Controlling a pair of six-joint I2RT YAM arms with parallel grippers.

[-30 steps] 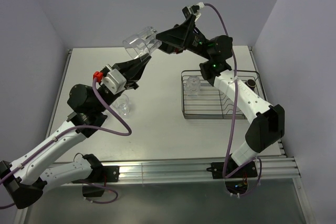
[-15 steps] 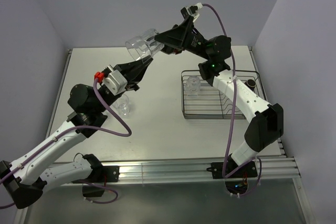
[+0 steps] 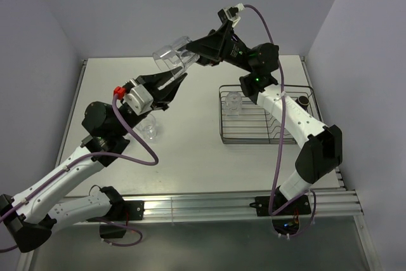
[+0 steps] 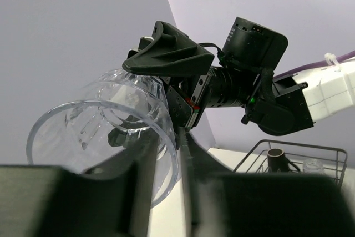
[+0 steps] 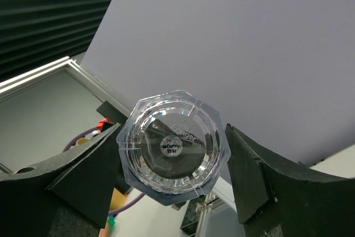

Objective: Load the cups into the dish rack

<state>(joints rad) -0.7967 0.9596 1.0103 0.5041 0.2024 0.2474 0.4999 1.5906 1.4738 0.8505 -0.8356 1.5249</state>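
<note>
Clear faceted tumbler [image 3: 171, 54] is up in the air over the far middle of the table [image 3: 190, 163], tipped on its side, mouth toward the left arm, base toward the right arm. Left gripper [image 3: 179, 76] reaches up from below-left; in the left wrist view its two fingers [image 4: 145, 184] are nearly closed but opening around the tumbler's rim wall, one finger inside the mouth and one outside. Right gripper [image 3: 192, 55] comes in from the right at the base end. In the right wrist view its jaws are spread wide and straddle the octagonal base, one fingertip [image 5: 108, 142] against each side. They press on the glass. Dish rack [image 3: 254, 129] sits on the right half of the table, well apart from the raised tumbler and lower. A second tumbler [image 3: 233, 103] stands in its far-left corner. Dark brown mug [image 3: 304, 101] is at the rack's far-right end; the left wrist view shows it upright inside the wires. A third tumbler [image 3: 149, 128] stands on the table by the left arm's wrist, outside the rack.
</note>
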